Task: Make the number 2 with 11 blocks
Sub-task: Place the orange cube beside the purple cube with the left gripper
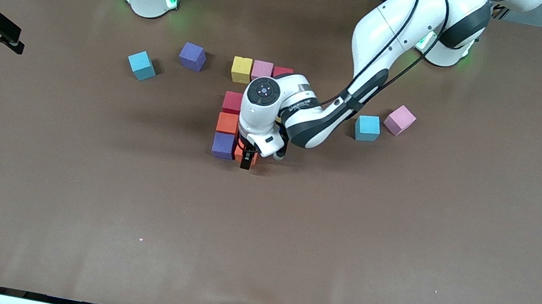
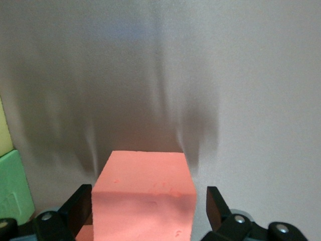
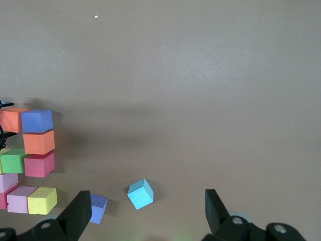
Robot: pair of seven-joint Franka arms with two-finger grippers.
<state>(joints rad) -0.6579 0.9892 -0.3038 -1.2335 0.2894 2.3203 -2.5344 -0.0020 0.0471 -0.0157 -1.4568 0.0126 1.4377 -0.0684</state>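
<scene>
Now the left gripper [image 1: 246,161] is down at the nearest row of the number 2 [image 1: 236,112], its fingers [image 2: 80,208] parted on either side of an orange block [image 2: 144,198] with a gap showing at each face, so they are open around it and not clamping it. That orange block sits on the table [image 1: 75,184] just beside a purple block [image 1: 222,144] at the near end of the figure. Farther from the front camera than the purple one come another orange block [image 1: 227,122] and a red block [image 1: 232,102], one behind the other. The farthest row holds a yellow block [image 1: 241,69], a pink block [image 1: 262,69] and a red cube [image 1: 283,71], side by side. A green block [image 3: 12,160] shows in the right wrist view, tucked in the middle row next to the red block.

Loose cubes lie apart from the figure: a cyan block [image 1: 142,65] and a purple cube [image 1: 192,56] toward the right arm's end, a cyan cube [image 1: 367,128] and a pink cube [image 1: 400,120] toward the left arm's end.

The right gripper [image 3: 145,216] waits up high off the right arm's end of the table, jaws spread wide and holding nothing
</scene>
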